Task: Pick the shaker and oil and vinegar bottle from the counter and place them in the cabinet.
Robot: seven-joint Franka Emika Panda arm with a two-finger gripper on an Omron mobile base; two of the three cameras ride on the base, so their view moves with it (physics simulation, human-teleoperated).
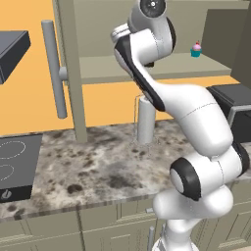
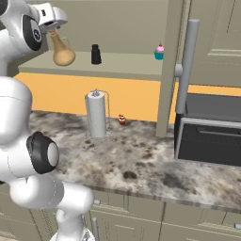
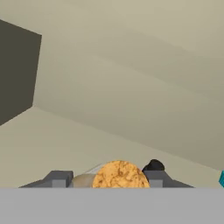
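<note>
Fingers (image 3: 151,177) pinching one bottle (image 2: 62,53) | cabinet (image 2: 127,66) shelf: one shaker (image 2: 96,54), one cupcake (image 2: 160,52)

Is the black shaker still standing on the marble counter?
No, the black shaker stands on the cabinet shelf, between the tan bottle and the cupcake.

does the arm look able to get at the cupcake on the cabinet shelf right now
Probably not yet: the tool is shut on the oil and vinegar bottle. The cupcake stands apart on the shelf, past the shaker.
</note>
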